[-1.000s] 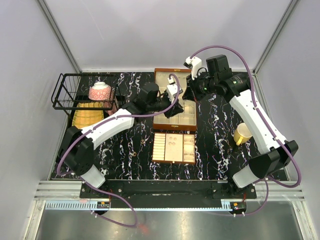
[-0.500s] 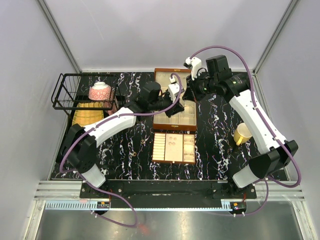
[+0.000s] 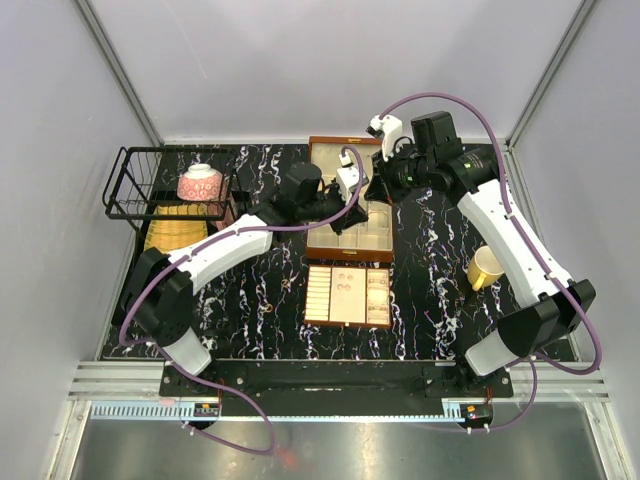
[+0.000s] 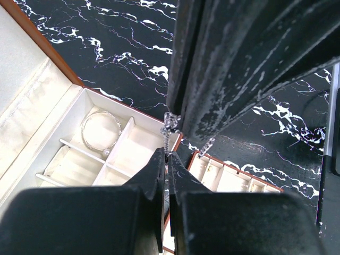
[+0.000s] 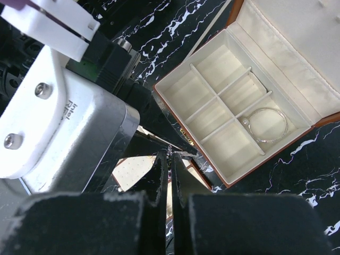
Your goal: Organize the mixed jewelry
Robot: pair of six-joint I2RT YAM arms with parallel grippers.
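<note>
A fine silver chain [image 4: 169,133] hangs taut between my two grippers above the front edge of the open brown box [image 3: 350,238]. My left gripper [image 4: 166,154] is shut on its lower end. My right gripper [image 5: 170,154] is shut on its other end, and its dark fingers [image 4: 223,79] fill the upper part of the left wrist view. A loose bit of chain [image 4: 207,144] dangles beside them. In the top view the grippers meet, left [image 3: 356,207] and right [image 3: 372,193]. A pale bangle [image 5: 265,125] lies in one box compartment and also shows in the left wrist view [image 4: 101,130].
A flat brown tray [image 3: 347,295] with small pale slots lies in front of the box. A black wire basket [image 3: 150,185] holding a pink bowl [image 3: 200,183] stands back left. A yellow cup [image 3: 487,267] stands on the right.
Both grippers have shifted only very slightly. Both are now shut on the chain above the box.
</note>
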